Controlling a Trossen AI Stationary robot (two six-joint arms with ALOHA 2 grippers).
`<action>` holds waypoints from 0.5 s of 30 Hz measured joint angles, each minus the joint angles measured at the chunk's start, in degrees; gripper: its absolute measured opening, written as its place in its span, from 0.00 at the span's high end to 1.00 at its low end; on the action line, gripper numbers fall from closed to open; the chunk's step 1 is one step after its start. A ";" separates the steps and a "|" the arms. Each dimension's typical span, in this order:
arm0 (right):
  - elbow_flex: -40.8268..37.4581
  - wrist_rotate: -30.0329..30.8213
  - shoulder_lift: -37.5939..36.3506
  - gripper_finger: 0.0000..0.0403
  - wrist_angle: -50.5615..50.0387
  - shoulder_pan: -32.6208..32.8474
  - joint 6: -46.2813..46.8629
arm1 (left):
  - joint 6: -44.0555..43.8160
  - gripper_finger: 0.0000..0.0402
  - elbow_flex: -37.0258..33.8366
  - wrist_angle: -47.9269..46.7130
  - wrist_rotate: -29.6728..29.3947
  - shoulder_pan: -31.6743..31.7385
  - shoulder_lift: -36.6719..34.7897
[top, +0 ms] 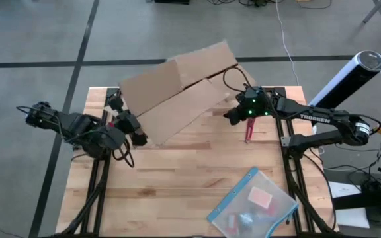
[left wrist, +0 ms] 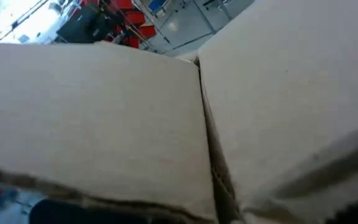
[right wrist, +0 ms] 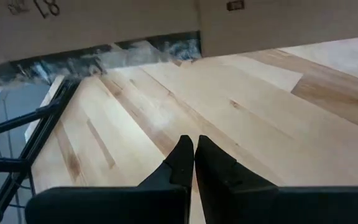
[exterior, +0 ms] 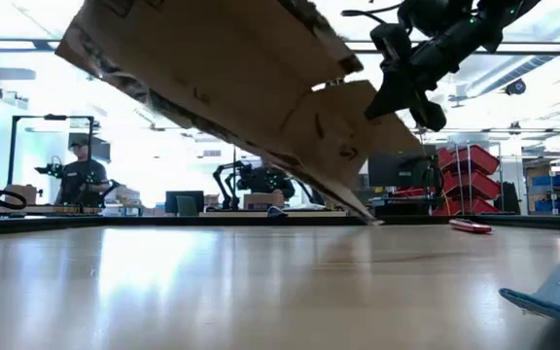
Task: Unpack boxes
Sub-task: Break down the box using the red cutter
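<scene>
Left hand (top: 136,129): at the left side of the desk (top: 177,178), against the near-left corner of the box (top: 177,89). Its wrist view is filled with plain cardboard and a seam; it is clenched on the cardboard.

Box, brown corrugated cardboard (exterior: 222,87): far half of the desk, centre-left, overhanging the far edge. Tilted; in the low view its left part is raised high and it slopes down to the right, with one low corner reaching the desk surface or very near it. Flaps spread; black printed marks on one panel (right wrist: 33,7); torn clear tape along an edge (right wrist: 104,56).

Right hand (top: 233,114): held above the desk at the right end of the box, just beside the flap. Fingers (right wrist: 182,163) clenched together, grasping nothing; bare wood below them.

Small red tool (top: 249,130): lying on the desk just near of the right hand, apart from the box.

Clear plastic pouch with blue edge (top: 253,203): near-right corner of the desk, flat, well apart from the box; a pink card shows inside.

Person (exterior: 81,175): in the room beyond the desk, far left of the low view.
</scene>
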 joint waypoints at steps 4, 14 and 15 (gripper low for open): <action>-0.02 0.03 0.00 1.00 0.02 0.00 0.44 | 2.46 1.00 1.69 -0.54 0.01 0.28 0.96; -0.04 0.20 0.00 1.00 0.86 0.00 0.72 | 15.66 1.00 9.19 -0.69 -0.11 0.28 2.98; -0.08 0.20 0.00 1.00 1.19 0.00 0.74 | 17.84 1.00 10.35 -0.65 -0.30 0.32 3.33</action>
